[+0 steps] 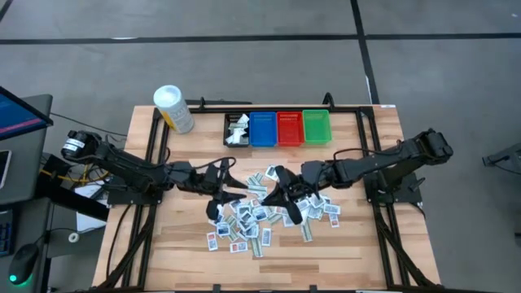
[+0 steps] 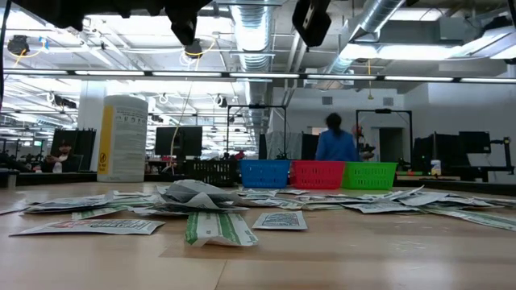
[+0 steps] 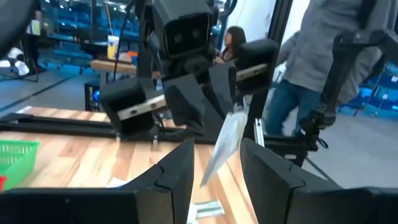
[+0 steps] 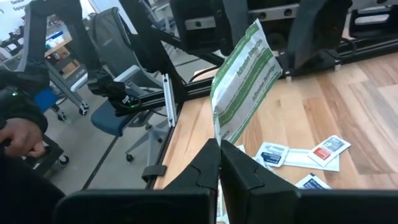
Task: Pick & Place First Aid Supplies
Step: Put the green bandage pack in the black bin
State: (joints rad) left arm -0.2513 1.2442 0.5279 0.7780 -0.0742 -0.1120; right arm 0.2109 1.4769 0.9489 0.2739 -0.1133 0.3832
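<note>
The right gripper (image 4: 219,163) is pinching a green-striped white packet (image 4: 244,78) between its closed fingers, holding it out toward the left gripper above the pile of first aid packets (image 1: 264,216) lying mid-table. The left gripper (image 3: 216,171) is facing it from just beside, its fingers standing apart around the packet's free end. 4 bins are sitting in a row at the table's far edge: black (image 1: 236,129), blue (image 1: 263,128), red (image 1: 290,127), green (image 1: 317,126).

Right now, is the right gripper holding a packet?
Yes, the right gripper is shut on a green-striped packet, held out toward the left gripper.
</note>
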